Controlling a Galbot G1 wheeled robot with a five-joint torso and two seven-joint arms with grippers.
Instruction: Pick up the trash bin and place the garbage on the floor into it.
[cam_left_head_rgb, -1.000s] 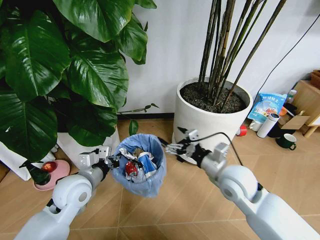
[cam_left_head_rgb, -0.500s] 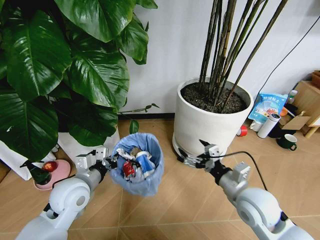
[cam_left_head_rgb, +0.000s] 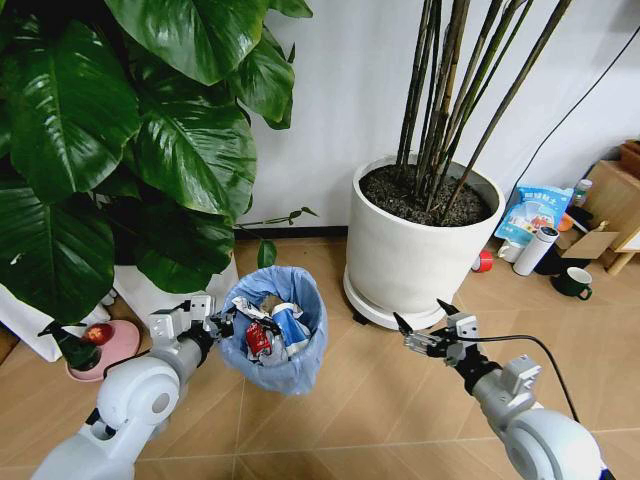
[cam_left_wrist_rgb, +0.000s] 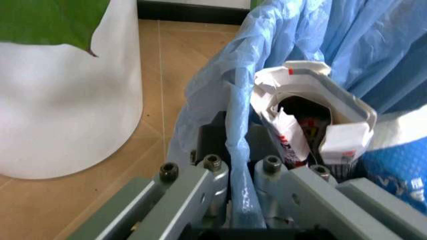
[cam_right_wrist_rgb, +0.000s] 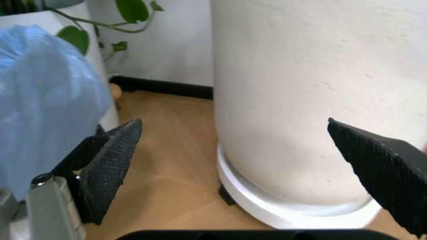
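The left gripper (cam_left_head_rgb: 222, 325) is clamped on the rim of the bin (cam_left_head_rgb: 268, 345), one finger outside and one inside the blue bag (cam_left_wrist_rgb: 233, 125), with the plastic pinched between them. In the head view the bin looks to hang off the wooden floor (cam_left_head_rgb: 360, 400), though its base is hard to make out. Just past the inner finger lies the garbage (cam_left_head_rgb: 270, 325): a torn white carton (cam_left_wrist_rgb: 313, 120) with a dark inside, red-and-white wrappers and blue packaging, all in the bag.

The right gripper (cam_left_head_rgb: 420, 325) hovers above the floor with its jaws spread wide and nothing between them (the black pads (cam_right_wrist_rgb: 110, 165) stand far apart in the wrist view). Straight ahead of the open jaws stands the white pot (cam_left_head_rgb: 415, 245) on its round base; the bin is off to the left-finger side, well apart from the gripper.
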